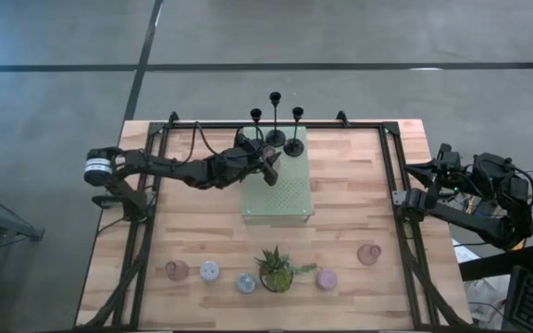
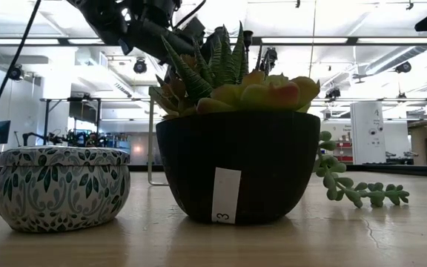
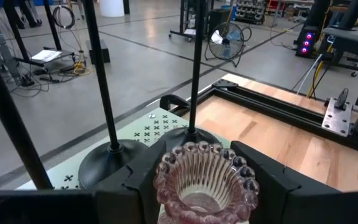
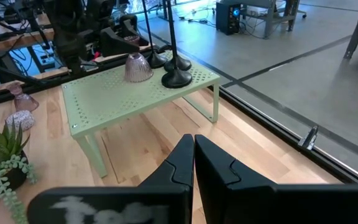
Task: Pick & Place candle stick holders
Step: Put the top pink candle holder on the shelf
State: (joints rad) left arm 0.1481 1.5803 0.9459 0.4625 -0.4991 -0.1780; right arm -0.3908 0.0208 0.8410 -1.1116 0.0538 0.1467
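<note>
Three black stemmed sticks [image 1: 275, 118] stand by their round bases on the far end of the pale green perforated mat [image 1: 280, 199]. My left gripper [image 1: 268, 168] is over the mat just near of them, part open around a pink glass holder [image 3: 201, 180]. Two more pink holders [image 1: 177, 270] [image 1: 369, 254] and three pastel cups [image 1: 210, 271] [image 1: 246, 283] [image 1: 327, 279] stand along the table's near side. My right gripper [image 4: 193, 158] waits shut and empty at the table's right edge [image 1: 402, 197]. My left gripper has the pink glass holder between its two open fingers [image 3: 135, 183], one on each side of the ribbed wall below the beaded rim [image 3: 166, 171]. The fingers come from the table's left, slanting down. The holder is at the mat's surface [image 4: 137, 67]; whether it rests there I cannot tell.
The mat is a raised shelf on legs [image 4: 92, 152]. A spiky green potted plant [image 1: 278, 270] stands among the cups at the near side and fills the low view [image 2: 232, 167]. Black frame rails [image 1: 391, 176] run along the table's left, right and far edges.
</note>
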